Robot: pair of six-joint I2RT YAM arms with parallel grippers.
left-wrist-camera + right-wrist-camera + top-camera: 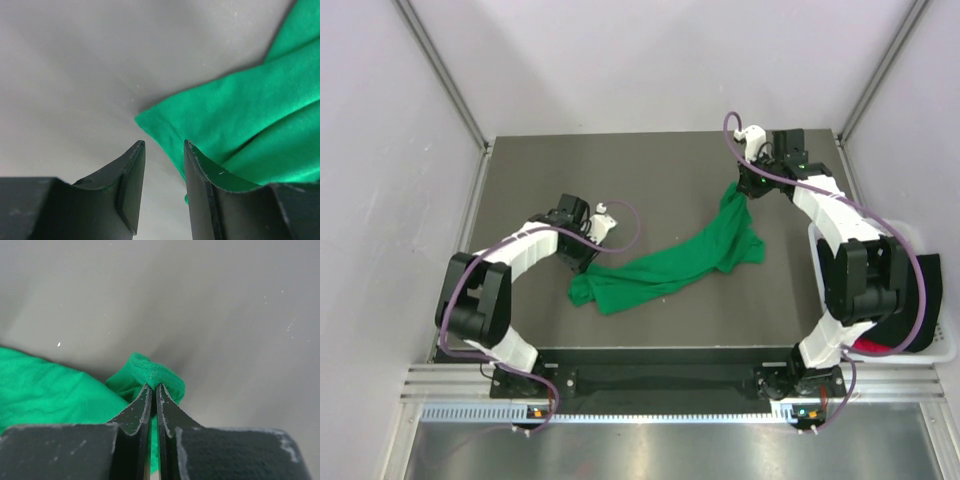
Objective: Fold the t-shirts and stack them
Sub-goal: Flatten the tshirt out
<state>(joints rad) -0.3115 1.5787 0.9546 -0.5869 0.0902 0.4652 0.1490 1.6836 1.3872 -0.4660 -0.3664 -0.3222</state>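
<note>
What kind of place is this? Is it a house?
Probably a robot lab test booth, not a house: a left arm and right arm bolted to a dark table, boxed in by plain white walls.

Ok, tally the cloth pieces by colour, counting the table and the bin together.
Green t-shirt: 1
Black cloth, bunched in the white bin: 1
Red cloth, same bin: 1
Total: 3

black t-shirt (908,330) part-hidden, red t-shirt (866,350) barely visible
</note>
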